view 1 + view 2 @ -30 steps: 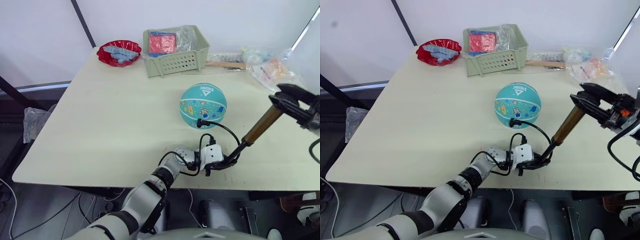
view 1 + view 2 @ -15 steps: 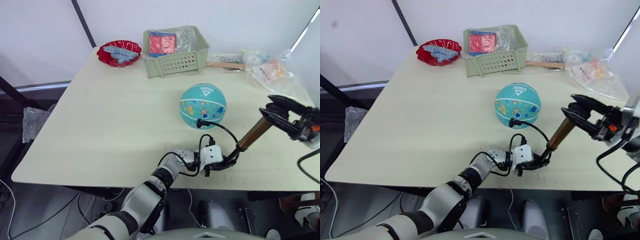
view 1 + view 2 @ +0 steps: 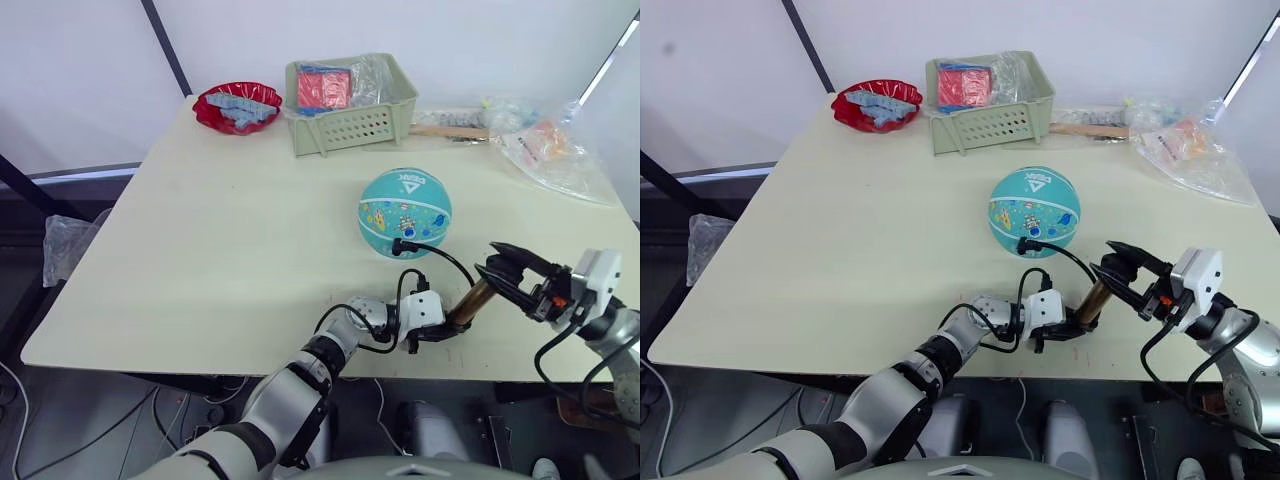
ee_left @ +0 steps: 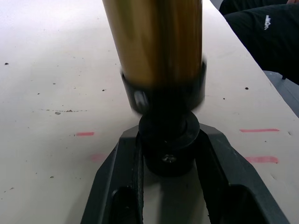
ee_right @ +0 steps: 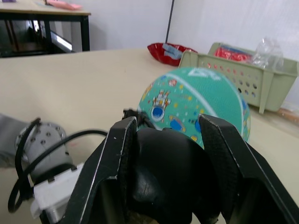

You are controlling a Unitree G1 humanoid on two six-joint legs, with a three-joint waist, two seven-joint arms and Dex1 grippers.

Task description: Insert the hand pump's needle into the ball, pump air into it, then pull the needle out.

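Gripping the hand pump point(image 3: 472, 301) at both ends: my left end effector point(image 3: 1072, 322) is clenched on its black base cap low near the counter's point(image 3: 230, 230) front edge, and my right end effector point(image 3: 500, 270) is clamped around the black handle at the top. Pump body is tilted, handle end up toward 2 o'clock from the base. Ball point(image 3: 405, 212) sits at 12 o'clock from my left end effector, near but apart, on open counter. Black hose point(image 3: 440, 255) loops from the pump base up to the ball's near side, where the black fitting of the needle point(image 3: 399, 243) sits against the ball; the pin itself I can't see. Green basket point(image 3: 350, 105) at 11 o'clock of the ball by the far edge, red dish point(image 3: 238, 106) to its 10 o'clock. Plastic bags point(image 3: 550, 150) at the ball's 2 o'clock, far right corner. Wide bare counter to the ball's 9 o'clock.
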